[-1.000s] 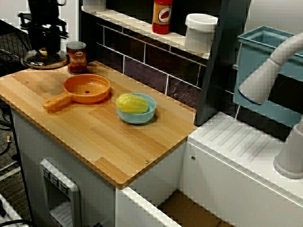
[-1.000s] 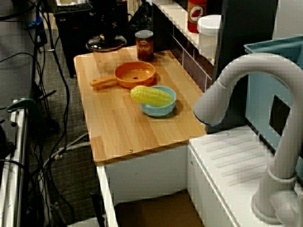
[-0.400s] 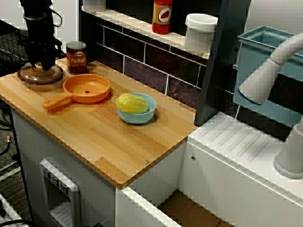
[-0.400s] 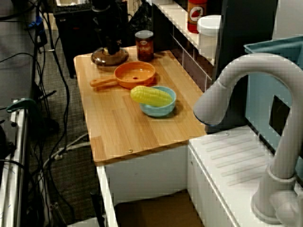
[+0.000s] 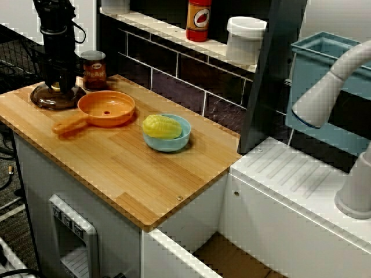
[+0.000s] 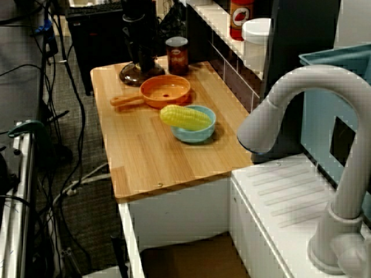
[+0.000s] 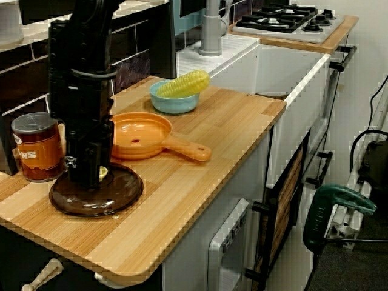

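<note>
My black gripper point(image 5: 56, 87) points straight down at the counter's left end, shut on the yellowish knob of a brown glass lid point(image 5: 46, 99). In the low view from the counter's end the lid point(image 7: 97, 197) lies flat on the wood under the gripper point(image 7: 91, 176). Right beside the lid is an orange pan point(image 5: 107, 107), empty, handle toward the front edge. A brown can point(image 5: 94, 69) stands just behind the gripper. Seen from the sink end, the gripper point(image 6: 139, 65) and lid point(image 6: 130, 76) sit left of the can point(image 6: 177, 55) and behind the pan point(image 6: 165, 90).
A blue bowl point(image 5: 174, 142) holding a corn cob point(image 5: 161, 126) sits mid-counter. A red bottle point(image 5: 198, 20) and a white container point(image 5: 245, 39) stand on the back shelf. A grey faucet point(image 5: 330, 87) and white sink lie to the right. A stove point(image 7: 291, 18) is beyond.
The gripper carried the lid from the counter's back left corner forward and toward the pan, lowering it; the lid now rests beside the pan.
</note>
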Robot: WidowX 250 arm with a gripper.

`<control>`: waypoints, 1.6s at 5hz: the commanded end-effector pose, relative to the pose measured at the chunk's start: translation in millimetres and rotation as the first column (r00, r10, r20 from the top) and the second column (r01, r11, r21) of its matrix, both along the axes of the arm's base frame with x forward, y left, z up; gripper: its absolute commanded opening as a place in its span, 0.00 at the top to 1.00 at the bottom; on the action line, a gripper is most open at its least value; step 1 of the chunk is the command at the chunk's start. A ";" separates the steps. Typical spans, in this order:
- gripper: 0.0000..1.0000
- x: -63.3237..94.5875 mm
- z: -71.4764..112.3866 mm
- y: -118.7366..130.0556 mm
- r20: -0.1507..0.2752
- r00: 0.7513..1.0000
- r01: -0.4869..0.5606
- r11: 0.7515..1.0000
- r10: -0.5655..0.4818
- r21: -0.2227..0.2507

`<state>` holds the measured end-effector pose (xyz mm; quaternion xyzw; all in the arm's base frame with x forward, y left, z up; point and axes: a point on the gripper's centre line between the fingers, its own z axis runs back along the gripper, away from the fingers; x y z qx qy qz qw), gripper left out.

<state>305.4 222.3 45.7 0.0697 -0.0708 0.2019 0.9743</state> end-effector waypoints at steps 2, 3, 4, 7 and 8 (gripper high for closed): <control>0.00 1.7 25.9 4.7 0.012 1.000 0.007 1.000 -0.007 0.007; 0.00 -1.8 41.3 -0.2 0.031 0.999 0.014 0.999 -0.013 -0.035; 0.00 -3.5 52.1 -7.4 0.051 0.998 0.035 0.997 -0.031 -0.075; 0.00 5.7 71.6 -59.4 0.085 0.992 0.099 0.993 -0.094 -0.061; 0.00 8.1 73.1 -80.6 0.076 0.989 0.131 0.990 -0.127 -0.056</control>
